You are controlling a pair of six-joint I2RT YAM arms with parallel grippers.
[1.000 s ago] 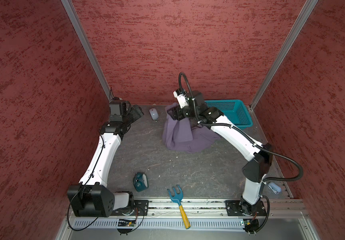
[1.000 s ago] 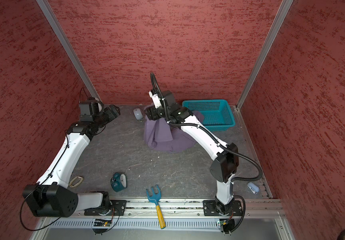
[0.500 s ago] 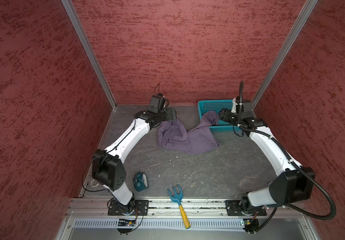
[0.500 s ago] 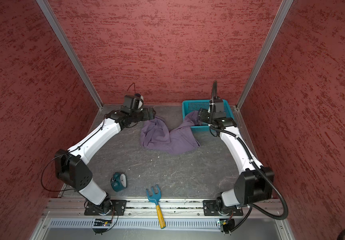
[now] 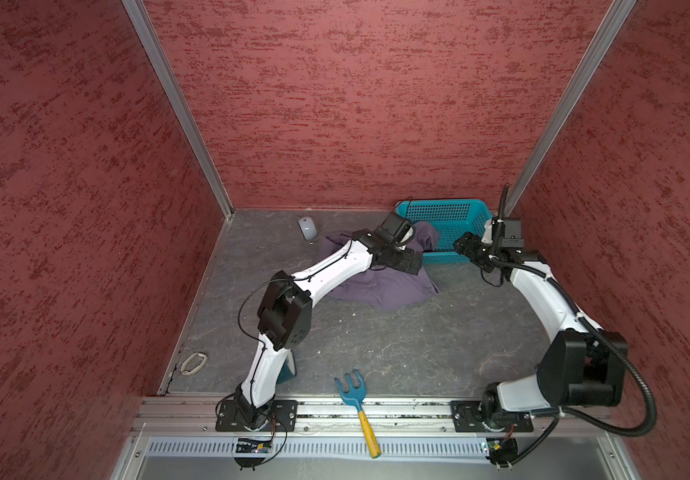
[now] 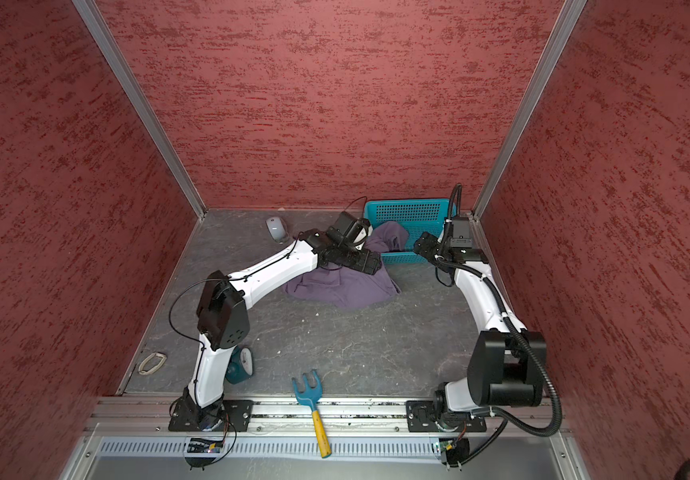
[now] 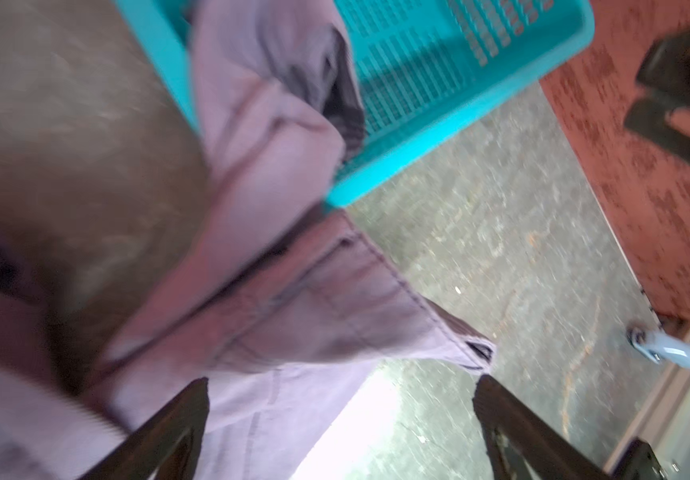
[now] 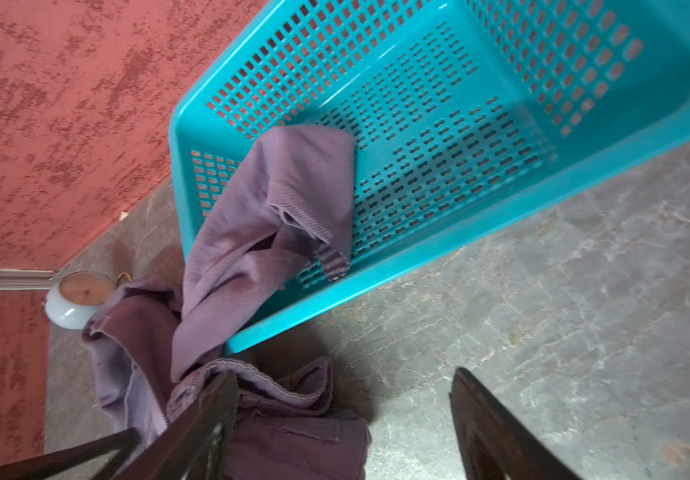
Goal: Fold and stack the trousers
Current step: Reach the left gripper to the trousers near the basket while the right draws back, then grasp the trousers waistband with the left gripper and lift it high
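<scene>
Trousers (image 5: 385, 286) crumpled on table (image 5: 376, 345), mid-back, touching basket (image 5: 443, 204). One leg draped over basket's corner, its end lying inside. Left gripper (image 5: 412, 262) over trousers, jaws wide apart, nothing clamped. Left wrist view blurred, so cannot tell whether fingers brush cloth. Right gripper (image 5: 463, 246) in front of basket, jaws spread, empty, apart from cloth. Mouse (image 5: 308, 228) just beside trousers' far edge.
</scene>
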